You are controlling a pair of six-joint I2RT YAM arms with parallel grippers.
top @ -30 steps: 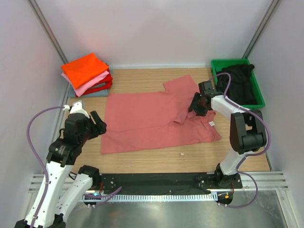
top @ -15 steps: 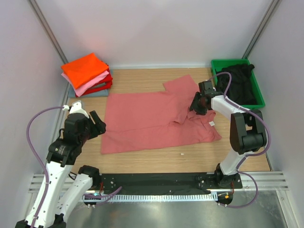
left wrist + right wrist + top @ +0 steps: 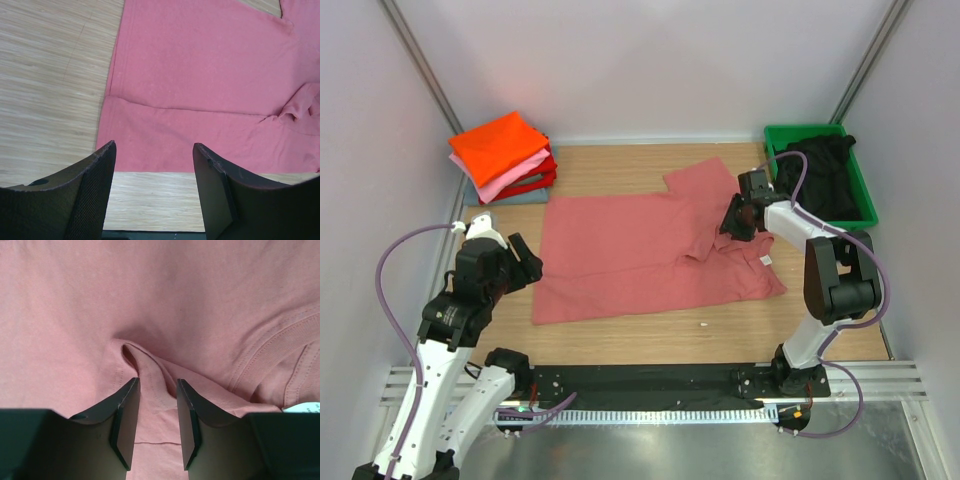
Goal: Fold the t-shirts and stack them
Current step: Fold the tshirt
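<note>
- a faded salmon-red cloth t-shirt [image 3: 640, 255] is spread on the wooden table [image 3: 620, 165]; its long axis runs left to right in the top view, hem to the left and collar to the right.
- the right gripper [image 3: 157, 385] is set low over the collar end, so the right arm is judged the nearer one for lifting that end.
- a raised ridge of cloth is seen running out from between its jaws.
- those jaws are drawn narrow with a slim gap showing; whether the ridge is pinched cannot be told.
- the left gripper [image 3: 152, 147] is held just beside the hem edge, with the shirt lying ahead of it.
- its jaws are spread wide; nothing is held or touched.
- a stack of folded t-shirts [image 3: 505, 155] is seen at the far left corner, well apart.
</note>
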